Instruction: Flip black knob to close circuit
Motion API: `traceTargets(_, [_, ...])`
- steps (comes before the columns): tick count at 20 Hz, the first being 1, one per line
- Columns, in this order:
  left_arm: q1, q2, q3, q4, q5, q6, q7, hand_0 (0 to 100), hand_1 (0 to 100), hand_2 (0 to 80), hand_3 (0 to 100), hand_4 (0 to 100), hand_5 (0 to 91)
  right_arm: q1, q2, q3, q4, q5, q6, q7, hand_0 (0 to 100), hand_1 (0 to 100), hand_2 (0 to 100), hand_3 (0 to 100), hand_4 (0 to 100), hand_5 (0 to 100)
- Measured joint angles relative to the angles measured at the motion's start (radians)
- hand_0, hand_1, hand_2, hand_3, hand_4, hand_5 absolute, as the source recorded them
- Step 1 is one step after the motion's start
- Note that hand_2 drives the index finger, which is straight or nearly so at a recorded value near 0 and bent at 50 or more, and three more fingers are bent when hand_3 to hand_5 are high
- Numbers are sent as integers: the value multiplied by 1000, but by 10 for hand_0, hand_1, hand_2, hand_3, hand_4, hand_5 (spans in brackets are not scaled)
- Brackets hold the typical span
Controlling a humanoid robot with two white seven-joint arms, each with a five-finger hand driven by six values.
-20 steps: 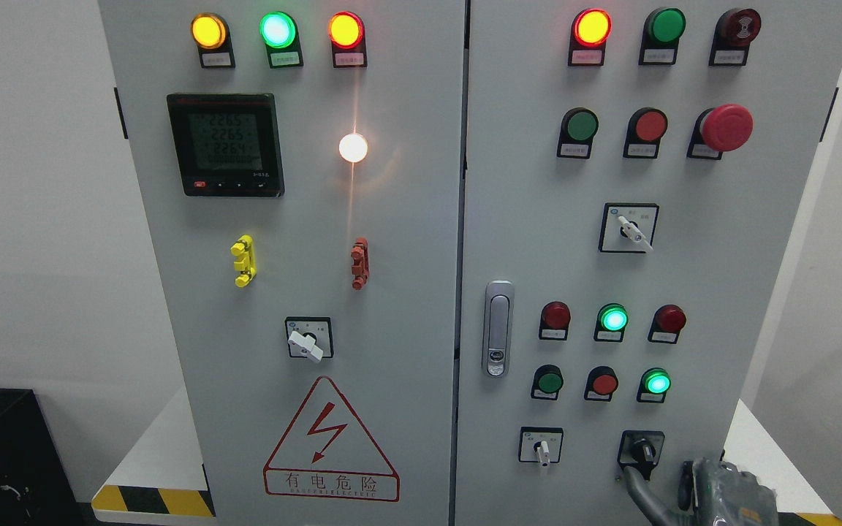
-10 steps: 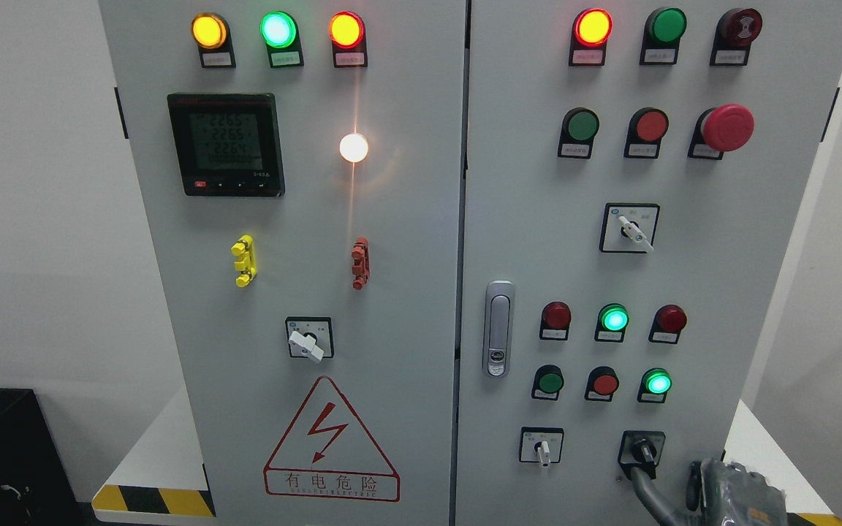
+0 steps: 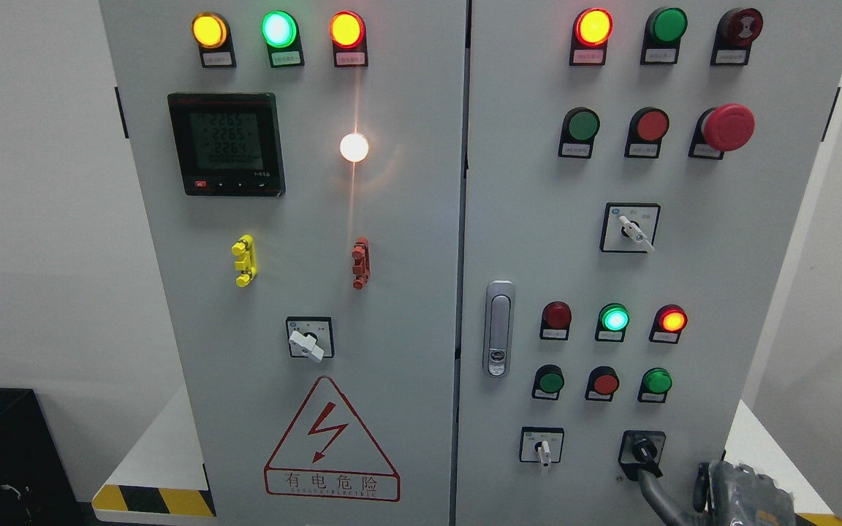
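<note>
Sitting near the bottom right corner of the grey metal cabinet's right door point(image 3: 721, 277), the black rotary knob point(image 3: 641, 449) is pointing its handle down and to the right. One dark finger point(image 3: 656, 491) of the right hand point(image 3: 735, 497) is reaching up to just below the knob; contact is unclear, and whether the hand is spread or curled cannot be told. Above the knob, a round red lamp point(image 3: 672, 320) and a round green lamp point(image 3: 614, 319) are glowing.

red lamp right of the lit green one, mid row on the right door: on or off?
On. The red lamp glows bright orange-red at its centre, while the red lamp at the row's left end looks dark and dull.
</note>
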State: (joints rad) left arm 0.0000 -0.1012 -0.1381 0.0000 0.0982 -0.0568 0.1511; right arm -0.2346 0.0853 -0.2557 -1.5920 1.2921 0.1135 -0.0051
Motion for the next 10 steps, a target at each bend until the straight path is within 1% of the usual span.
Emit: traceTargets(10, [0, 0, 0, 0, 0, 0, 0, 120, 556, 0, 0, 0, 0, -3, -2, -8, -1, -32, 3, 0, 0, 0, 884, 1000, 978, 1000])
